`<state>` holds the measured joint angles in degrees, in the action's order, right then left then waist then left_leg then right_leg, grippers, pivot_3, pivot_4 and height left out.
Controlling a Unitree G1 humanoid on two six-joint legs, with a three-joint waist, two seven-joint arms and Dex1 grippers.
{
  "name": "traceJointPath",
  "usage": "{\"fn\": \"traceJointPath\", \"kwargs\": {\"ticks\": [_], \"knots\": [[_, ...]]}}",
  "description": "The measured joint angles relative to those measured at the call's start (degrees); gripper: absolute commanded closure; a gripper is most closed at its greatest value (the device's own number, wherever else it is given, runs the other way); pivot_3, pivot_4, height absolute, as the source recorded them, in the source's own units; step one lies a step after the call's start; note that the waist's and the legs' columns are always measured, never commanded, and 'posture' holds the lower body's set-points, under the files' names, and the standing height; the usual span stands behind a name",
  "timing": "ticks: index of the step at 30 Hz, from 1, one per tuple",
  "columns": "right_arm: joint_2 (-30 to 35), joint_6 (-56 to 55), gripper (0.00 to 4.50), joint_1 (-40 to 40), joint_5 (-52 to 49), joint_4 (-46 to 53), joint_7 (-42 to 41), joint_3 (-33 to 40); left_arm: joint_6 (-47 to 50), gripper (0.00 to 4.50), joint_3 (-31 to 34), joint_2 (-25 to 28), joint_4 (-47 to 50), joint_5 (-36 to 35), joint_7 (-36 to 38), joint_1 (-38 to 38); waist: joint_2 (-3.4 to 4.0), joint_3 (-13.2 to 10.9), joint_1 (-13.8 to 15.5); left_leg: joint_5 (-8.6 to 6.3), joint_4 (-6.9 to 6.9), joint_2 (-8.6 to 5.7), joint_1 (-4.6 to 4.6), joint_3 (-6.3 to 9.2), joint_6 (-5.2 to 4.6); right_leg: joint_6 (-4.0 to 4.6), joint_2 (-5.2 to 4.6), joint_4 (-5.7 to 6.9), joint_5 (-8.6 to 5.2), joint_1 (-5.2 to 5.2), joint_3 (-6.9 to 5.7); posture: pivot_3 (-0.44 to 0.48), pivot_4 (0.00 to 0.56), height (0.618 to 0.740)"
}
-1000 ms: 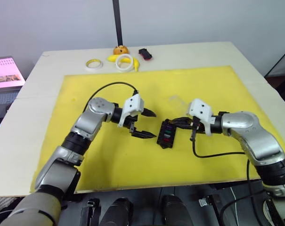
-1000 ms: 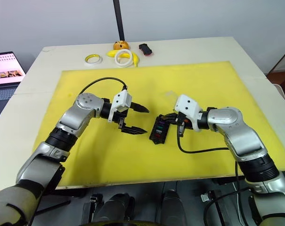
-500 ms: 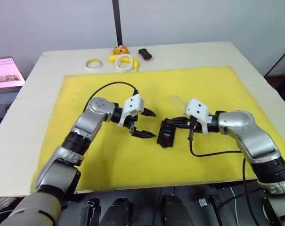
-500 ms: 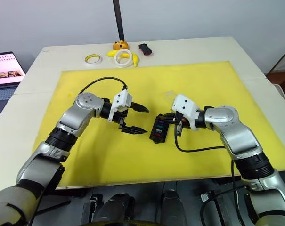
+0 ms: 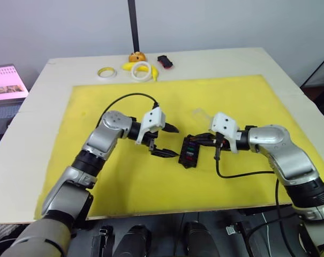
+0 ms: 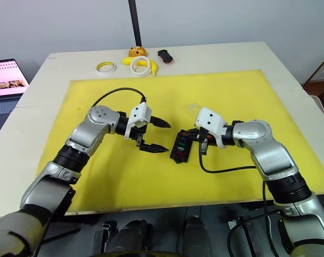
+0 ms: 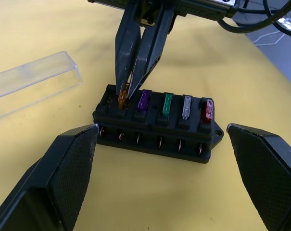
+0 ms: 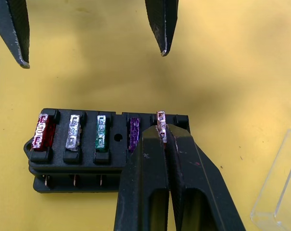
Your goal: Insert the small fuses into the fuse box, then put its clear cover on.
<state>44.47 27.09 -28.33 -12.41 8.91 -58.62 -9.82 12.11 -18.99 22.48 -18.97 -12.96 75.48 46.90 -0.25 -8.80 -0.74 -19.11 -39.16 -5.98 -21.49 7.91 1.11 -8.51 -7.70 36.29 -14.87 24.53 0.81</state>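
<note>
The right gripper [image 8: 161,137] pinches an orange fuse [image 7: 122,98] in the box [image 7: 157,126]. The left gripper [image 5: 165,141] is wide open. The fuses have printed numbers on top.

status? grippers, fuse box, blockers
Right gripper shut on orange fuse, at fuse box slot next to empty end slot. Left gripper open beside box. Four fuses seated; clear cover off.

Yellow mat [image 5: 124,182] covers most of the pale table [image 5: 38,128]; along the far edge sit two tape rings [image 5: 105,72] [image 5: 141,70], a banana [image 5: 130,66], a small orange object [image 5: 136,55] and a black-and-red object [image 5: 165,61]; open laptop [image 6: 5,80] off the left side.
</note>
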Motion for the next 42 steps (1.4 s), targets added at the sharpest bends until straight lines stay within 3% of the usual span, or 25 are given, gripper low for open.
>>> {"fn": "traceJointPath", "kwargs": {"ticks": [42], "knots": [[1.70, 7.49, 4.50, -5.65, -0.28, 2.74, -3.85, -0.54, -0.30, 0.01, 0.00, -0.20, -0.03, 0.03, -0.59, 0.03, 0.00, 0.00, 0.09, 0.00, -0.01, -0.01, -0.02, 0.00, 0.00, 0.00, -0.03, 0.02, 0.00, 0.02, 0.00, 0.000, 0.150, 0.740]]}}
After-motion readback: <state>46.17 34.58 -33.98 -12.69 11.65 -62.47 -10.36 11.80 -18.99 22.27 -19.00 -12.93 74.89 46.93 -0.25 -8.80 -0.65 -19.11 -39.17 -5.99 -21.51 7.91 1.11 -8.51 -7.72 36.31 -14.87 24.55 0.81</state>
